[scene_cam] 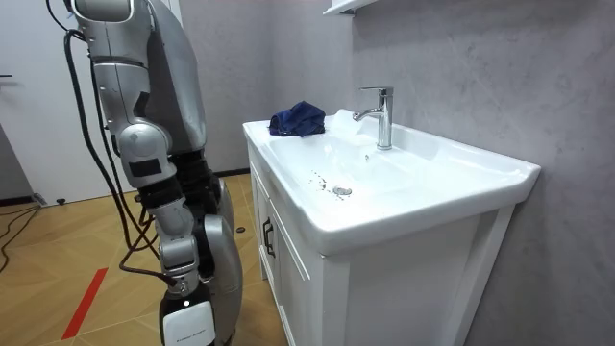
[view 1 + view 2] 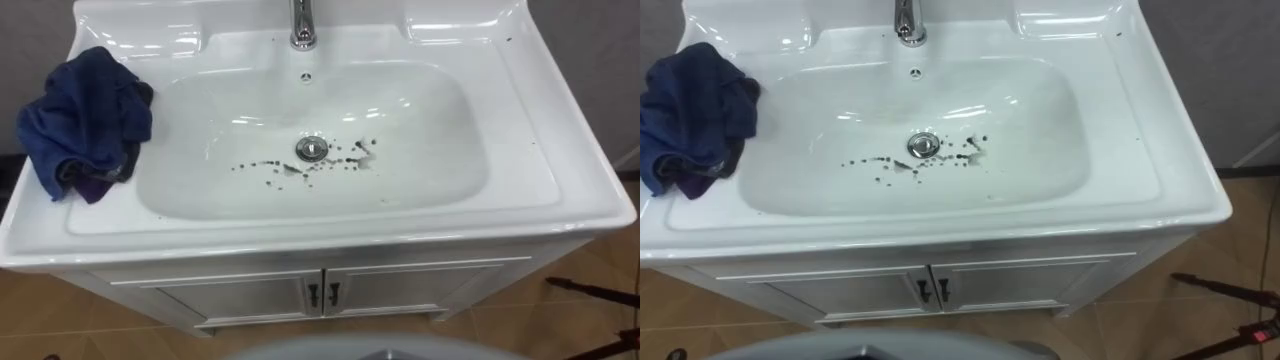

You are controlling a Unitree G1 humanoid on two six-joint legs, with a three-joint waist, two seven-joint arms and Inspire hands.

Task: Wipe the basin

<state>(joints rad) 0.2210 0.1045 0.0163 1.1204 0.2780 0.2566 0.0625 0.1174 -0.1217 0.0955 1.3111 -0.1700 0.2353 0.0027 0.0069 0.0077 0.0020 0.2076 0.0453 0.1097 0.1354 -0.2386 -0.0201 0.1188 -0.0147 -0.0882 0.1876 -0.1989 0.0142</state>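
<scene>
Standing before the white basin [image 2: 520, 150], the robot has not yet begun wiping. The blue cloth [image 2: 85, 120] lies bunched on the surface's left edge. The right hand [image 1: 187, 322] hangs low, and the state of its fingers cannot be told. Dark specks [image 2: 265, 165] surround the drain [image 2: 312, 148]. The next move probably calls for reaching left to grasp the cloth.

The faucet [image 2: 303, 25] was cut off by the top edge in the eye views, with its upper part out of sight. The dark specks [image 2: 300, 165] around the drain [image 2: 312, 148] were too small to identify (mere dots from there). The blue cloth [image 2: 85, 120] hid the counter [image 2: 560, 190] beneath it on the left. The cabinet [image 2: 320, 295] ran off the near edge. In the room view the right hand [image 1: 187, 322] was cut by the lower edge.
</scene>
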